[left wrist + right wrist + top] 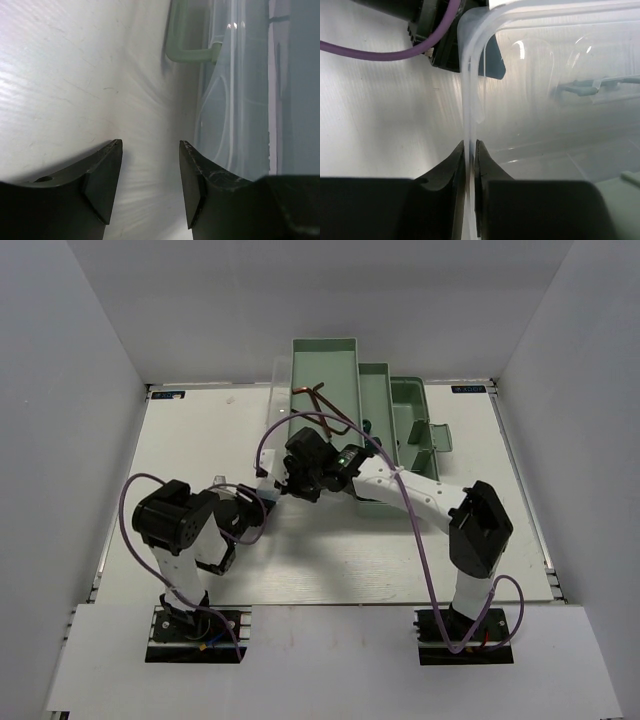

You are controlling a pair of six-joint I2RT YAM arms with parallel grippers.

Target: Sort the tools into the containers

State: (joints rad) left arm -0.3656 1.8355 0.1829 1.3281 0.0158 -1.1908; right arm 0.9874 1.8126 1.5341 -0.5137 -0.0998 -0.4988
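While the right gripper (470, 146) pinches the thin edge of the see-through lid (545, 75) with its jaws almost closed, the left gripper (150, 150) sits just beside that lid with its jaws wide and nothing in them. The pale-green trays (325, 370) stand spread out at the far side of the white table (200, 440).

The left arm (180, 540) stands folded close over its base, elbow raised, with its wrist low and turned rightward. The left gripper (150, 146) is spread, with nothing between its dark fingers (102, 180). The right arm (425, 498) stretches far leftward from its bent elbow. The right gripper (470, 146) is pinched (fingertips nearly meeting) on the thin edge of the translucent lid (535, 115).
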